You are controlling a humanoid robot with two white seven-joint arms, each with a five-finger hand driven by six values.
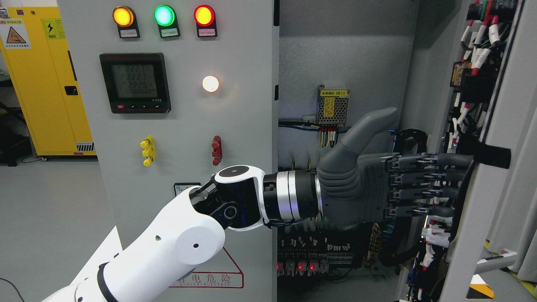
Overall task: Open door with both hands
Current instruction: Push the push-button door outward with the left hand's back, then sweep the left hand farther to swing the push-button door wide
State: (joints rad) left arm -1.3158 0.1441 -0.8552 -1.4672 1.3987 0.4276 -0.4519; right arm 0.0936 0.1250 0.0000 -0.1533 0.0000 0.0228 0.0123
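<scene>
The grey electrical cabinet has its right door swung open, so the wired inner face shows at the picture's right. My left arm comes in from the lower left and reaches across the opening. My left hand is open, with the thumb up and the fingers stretched flat against the inner edge of that door. It holds nothing. A black stub sticks out from the door just past the fingertips. The left door is closed. My right hand is not in view.
The closed left door carries four lit lamps, a meter and two small handles, one yellow and one red. Inside the cabinet are a power supply and terminal rows. A yellow cabinet stands at the far left.
</scene>
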